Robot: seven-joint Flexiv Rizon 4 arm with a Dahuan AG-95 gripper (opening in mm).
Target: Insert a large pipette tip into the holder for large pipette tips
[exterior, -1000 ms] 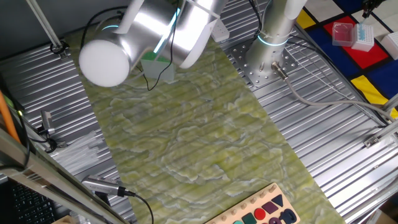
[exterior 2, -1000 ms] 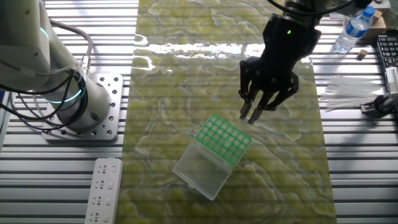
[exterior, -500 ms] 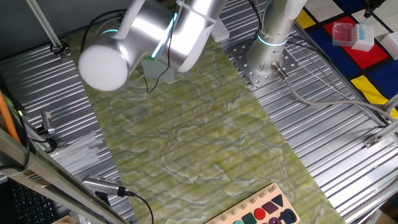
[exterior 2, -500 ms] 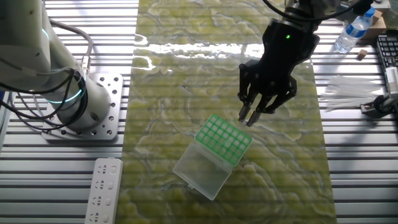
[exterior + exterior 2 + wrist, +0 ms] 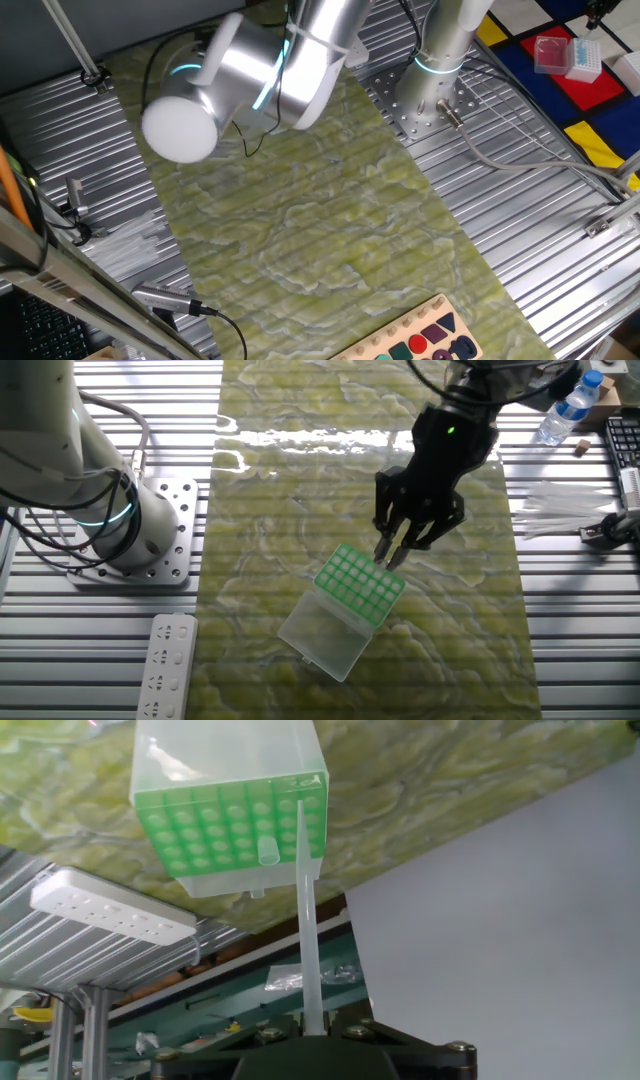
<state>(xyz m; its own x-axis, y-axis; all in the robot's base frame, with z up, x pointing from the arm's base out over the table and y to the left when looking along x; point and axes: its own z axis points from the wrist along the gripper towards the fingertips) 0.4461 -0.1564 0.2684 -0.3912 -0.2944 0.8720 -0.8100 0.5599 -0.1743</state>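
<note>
The large pipette tip (image 5: 309, 940) is being held pinched in the closed gripper (image 5: 389, 555) over the holder (image 5: 360, 585) — insertion not yet done.

The hand (image 5: 310, 1045) holds the large pipette tip (image 5: 308, 935). Its end reaches the green-topped holder (image 5: 235, 825). A white power strip (image 5: 110, 908) lies nearby.

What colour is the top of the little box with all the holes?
Green. The holder's gridded top shows best in the hand view.

A robotics lab: a ribbed aluminium surface (image 5: 580, 640) carries a bolted arm base (image 5: 150, 550), a green mat (image 5: 330, 220) and loose cables (image 5: 520, 165).
</note>
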